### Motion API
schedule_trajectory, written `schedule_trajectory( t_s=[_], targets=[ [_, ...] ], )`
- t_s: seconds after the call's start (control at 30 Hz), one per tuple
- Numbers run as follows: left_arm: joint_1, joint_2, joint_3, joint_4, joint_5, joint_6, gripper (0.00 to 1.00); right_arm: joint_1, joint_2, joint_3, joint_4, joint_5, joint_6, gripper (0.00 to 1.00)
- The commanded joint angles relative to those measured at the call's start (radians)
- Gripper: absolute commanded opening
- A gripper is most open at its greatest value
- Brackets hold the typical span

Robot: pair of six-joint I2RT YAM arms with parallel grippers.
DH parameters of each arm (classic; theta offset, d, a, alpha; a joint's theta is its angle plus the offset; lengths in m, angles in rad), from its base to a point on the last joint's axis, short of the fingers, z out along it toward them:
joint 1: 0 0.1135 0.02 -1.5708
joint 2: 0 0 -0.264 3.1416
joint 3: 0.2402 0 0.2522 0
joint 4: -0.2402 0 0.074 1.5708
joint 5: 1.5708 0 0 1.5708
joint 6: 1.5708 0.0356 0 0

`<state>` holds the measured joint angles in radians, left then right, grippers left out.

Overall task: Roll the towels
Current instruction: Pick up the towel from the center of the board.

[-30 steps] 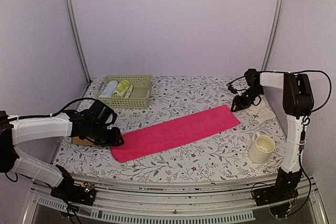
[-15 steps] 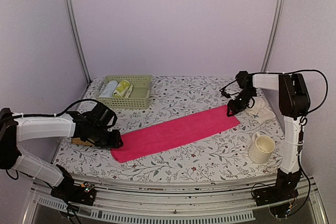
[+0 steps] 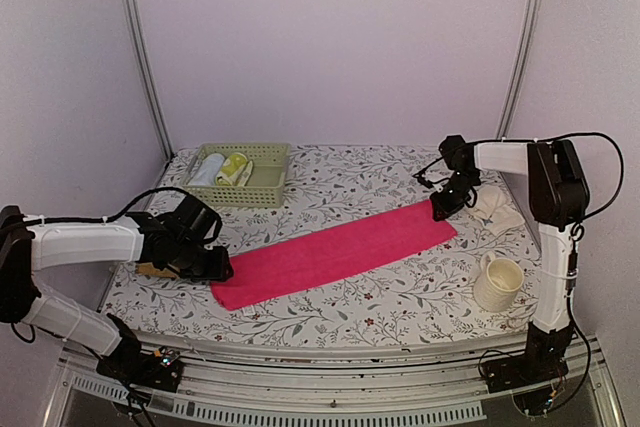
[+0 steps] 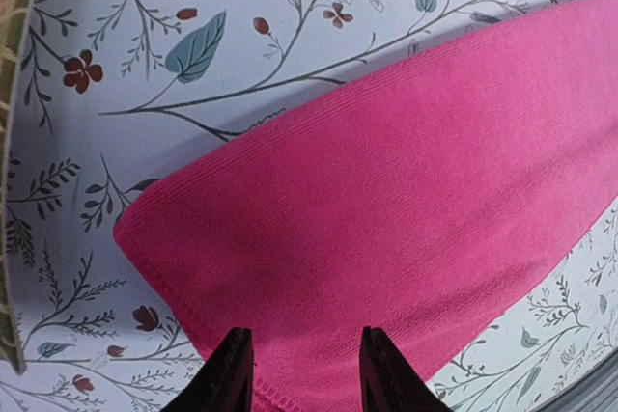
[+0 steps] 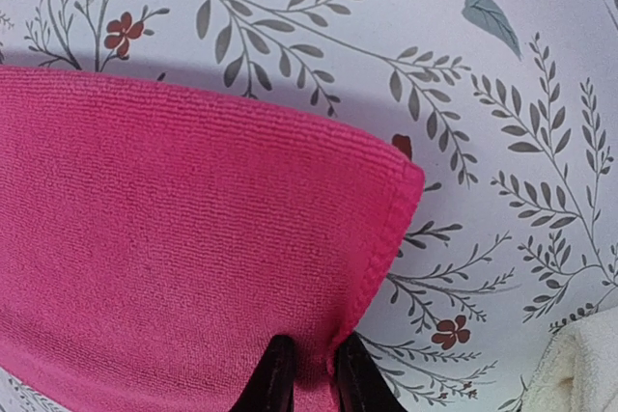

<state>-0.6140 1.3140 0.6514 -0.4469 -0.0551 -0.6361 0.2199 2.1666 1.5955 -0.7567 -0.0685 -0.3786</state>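
the worktop [image 3: 340,172] carries a long pink towel [image 3: 335,252] lying flat and unrolled. its long axis runs on a slant from near the near-left corner up toward the right edge, so one short end faces each arm. the smaller cream towel [image 3: 497,212] sits crumpled by the right edge, just beyond the pink one's far end and not touching it as far as i can see. it is well within the right arm's reach and far from the left's.

the left fingers [image 4: 232,378] are over the near-left end, standing spread with pink cloth showing flat between them and nothing caught. the short hem of that end lies off to their left and the rest of the length stretches away ahead and to their right.

the right fingers [image 5: 277,373] are at the opposite end, drawn close with only a narrow slot. the stitched hem by the towel's corner runs straight down into that slot. i cannot tell from here whether they are really nipping it or merely resting astride it, since the cloth around them looks undisturbed.

to my eye the rolling has not started. it would have to travel along that slanted length, from one short end toward the other.
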Motion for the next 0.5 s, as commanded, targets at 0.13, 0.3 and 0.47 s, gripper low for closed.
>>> schedule_trajectory(
  t_s=[0.13, 0.3, 0.47],
  targets=[
    [0.011, -0.014, -0.007, 0.013, -0.014, 0.011, 0.41, -0.044, 0.071, -0.021, -0.017, 0.147, 0.011, 0.04],
    [0.018, 0.005, -0.008, 0.025, -0.006, 0.025, 0.41, -0.111, 0.023, 0.053, -0.037, 0.145, -0.010, 0.03],
    [0.022, 0.053, 0.002, 0.040, 0.010, 0.040, 0.41, -0.133, -0.032, 0.125, -0.081, 0.085, -0.028, 0.02]
  ],
)
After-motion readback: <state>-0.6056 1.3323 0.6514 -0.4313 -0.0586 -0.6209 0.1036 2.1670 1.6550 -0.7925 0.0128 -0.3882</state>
